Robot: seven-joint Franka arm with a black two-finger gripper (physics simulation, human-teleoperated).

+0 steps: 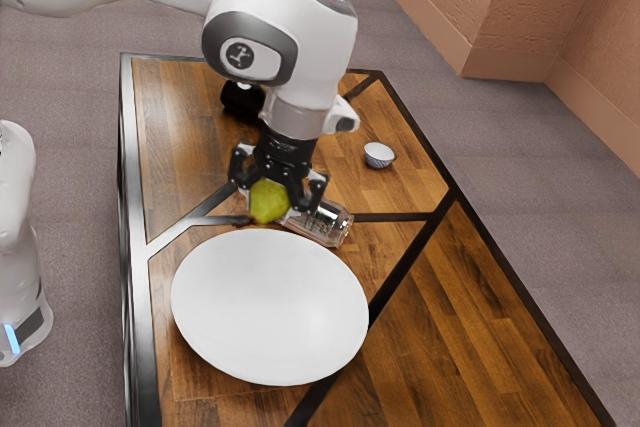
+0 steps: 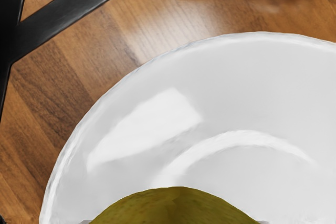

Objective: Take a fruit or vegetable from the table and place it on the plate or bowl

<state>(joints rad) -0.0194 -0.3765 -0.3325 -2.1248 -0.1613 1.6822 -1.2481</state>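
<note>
Wooden worktop (image 1: 480, 327), grey carpet beyond. Green pear (image 1: 264, 205) clamped in pincer (image 1: 272, 197), hanging clear of worktop at far rim of white plate (image 1: 205, 322), apparently held high to pass over that rim; toppled glass jar (image 1: 326, 223) just behind.

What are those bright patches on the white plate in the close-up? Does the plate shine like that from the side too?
Wrist view: that is glare, a pale patch and a curved streak of reflected light on the plate, just beyond the pear. Exterior view: the plate looks evenly white, with only faint grey shading toward its rim.
</note>
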